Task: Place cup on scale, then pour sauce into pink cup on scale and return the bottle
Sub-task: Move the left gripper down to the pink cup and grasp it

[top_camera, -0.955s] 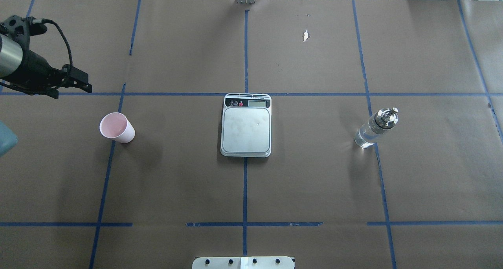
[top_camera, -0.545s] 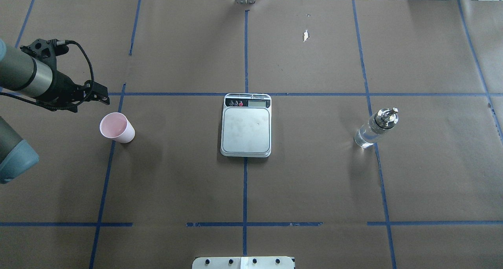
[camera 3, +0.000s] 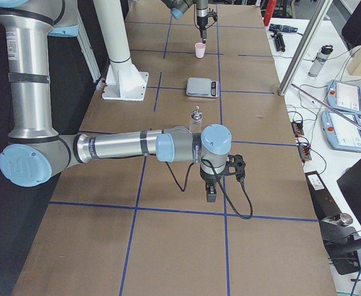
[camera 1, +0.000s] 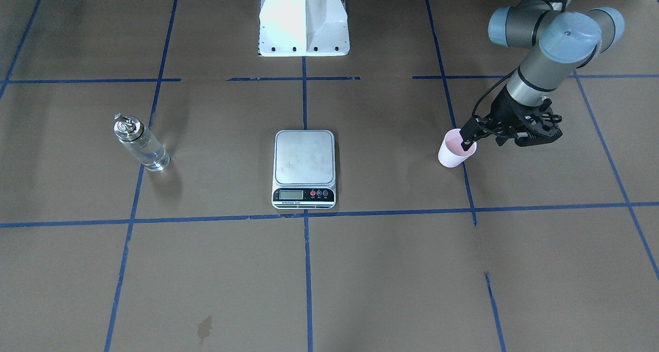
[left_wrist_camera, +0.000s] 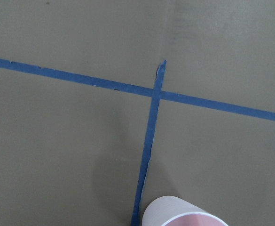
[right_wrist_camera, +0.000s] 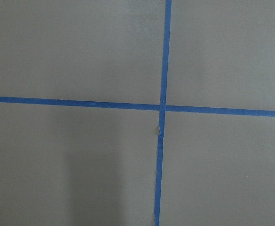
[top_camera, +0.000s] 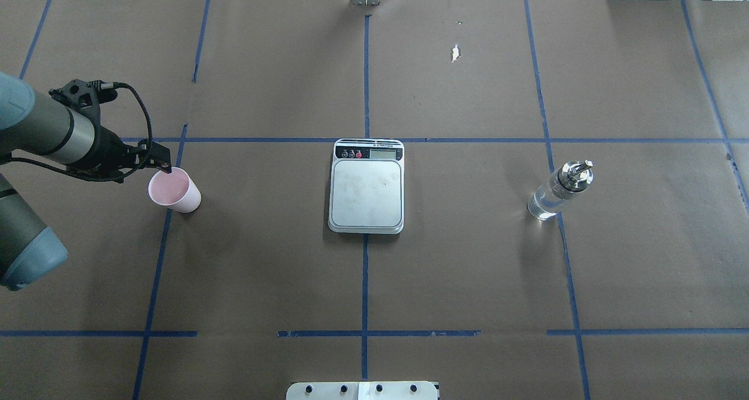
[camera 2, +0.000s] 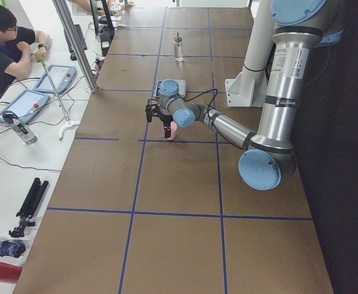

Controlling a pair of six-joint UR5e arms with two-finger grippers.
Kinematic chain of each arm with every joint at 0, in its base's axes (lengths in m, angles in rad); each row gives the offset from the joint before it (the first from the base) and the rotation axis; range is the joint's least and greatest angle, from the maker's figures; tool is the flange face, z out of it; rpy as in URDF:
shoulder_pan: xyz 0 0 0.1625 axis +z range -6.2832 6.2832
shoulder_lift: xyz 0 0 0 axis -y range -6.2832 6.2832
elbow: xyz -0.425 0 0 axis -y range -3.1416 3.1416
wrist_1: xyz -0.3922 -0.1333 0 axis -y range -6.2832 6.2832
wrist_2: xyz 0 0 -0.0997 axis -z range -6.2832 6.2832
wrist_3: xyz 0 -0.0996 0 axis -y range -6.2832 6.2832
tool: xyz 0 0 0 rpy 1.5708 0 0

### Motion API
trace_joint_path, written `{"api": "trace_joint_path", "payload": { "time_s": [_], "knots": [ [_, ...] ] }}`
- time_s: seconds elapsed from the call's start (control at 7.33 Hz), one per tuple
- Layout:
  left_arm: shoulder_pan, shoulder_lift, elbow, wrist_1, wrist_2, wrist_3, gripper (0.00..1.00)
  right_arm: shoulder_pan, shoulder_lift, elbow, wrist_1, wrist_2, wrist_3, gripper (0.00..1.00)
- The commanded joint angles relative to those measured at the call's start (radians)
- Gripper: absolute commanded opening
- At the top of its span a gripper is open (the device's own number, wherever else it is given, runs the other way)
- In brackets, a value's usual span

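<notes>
The cup (top_camera: 174,190) stands on the table (top_camera: 263,271), well apart from the scale (top_camera: 366,192). Our left gripper (top_camera: 164,162) hangs at its rim, jaws apart and holding nothing, probably to pinch the wall. Our right gripper (camera 3: 210,191) holds nothing.

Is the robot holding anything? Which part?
No. The left gripper is at the cup's rim, with the cup standing on the table. The right gripper has nothing.
</notes>
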Motion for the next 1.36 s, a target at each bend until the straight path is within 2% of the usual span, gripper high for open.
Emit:
{"api": "trace_joint_path", "payload": {
  "time_s": [0.0,0.55,0.95,1.23],
  "knots": [
    [0.015,-0.001,0.020,0.000,0.000,0.000,0.97,0.000,0.000,-0.002,0.001,-0.002,0.000,1.00],
    [0.046,-0.001,0.024,0.001,0.001,0.000,0.89,0.000,0.000,0.000,0.000,-0.002,0.000,1.00],
    [0.046,0.001,0.024,0.001,0.001,0.000,0.46,0.000,0.000,0.000,0.001,-0.002,0.000,1.00],
    [0.047,0.001,0.022,0.001,0.001,-0.001,0.11,0.000,0.000,0.000,0.001,-0.002,0.000,1.00]
  ]
}}
